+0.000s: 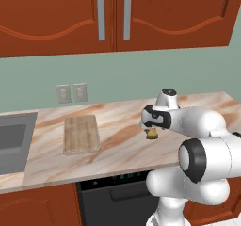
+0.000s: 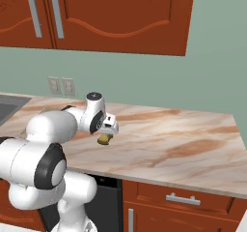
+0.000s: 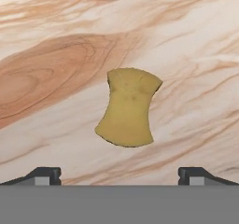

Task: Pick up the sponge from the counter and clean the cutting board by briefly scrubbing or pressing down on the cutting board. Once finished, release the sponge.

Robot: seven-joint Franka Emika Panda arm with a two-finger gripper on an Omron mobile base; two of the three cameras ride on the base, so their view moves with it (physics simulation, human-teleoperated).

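Hovering over the beige-pink marbled stone desk [image 1: 122,147] in the left base view, the pincer [image 1: 151,132] hangs just above the small mustard-yellow sponge block [image 1: 153,135]; the flat light-tan wooden cutting board [image 1: 81,133] lies well apart, toward the sink [image 1: 12,145].

Right base view: sponge [image 2: 103,138] under the pincer [image 2: 107,132].

Hand view: fingertips [image 3: 44,175] spread wide, unclenched, sponge [image 3: 129,107] lying free on the desk between them.

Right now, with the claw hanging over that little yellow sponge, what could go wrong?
The sponge lies skewed between the open claw's fingertips, so closing might pinch a corner and twist it loose. Coming down too far could jam the fingertips into the marbled counter. The cutting board sits well off to one side, so a weak grip may drop the sponge on the way.
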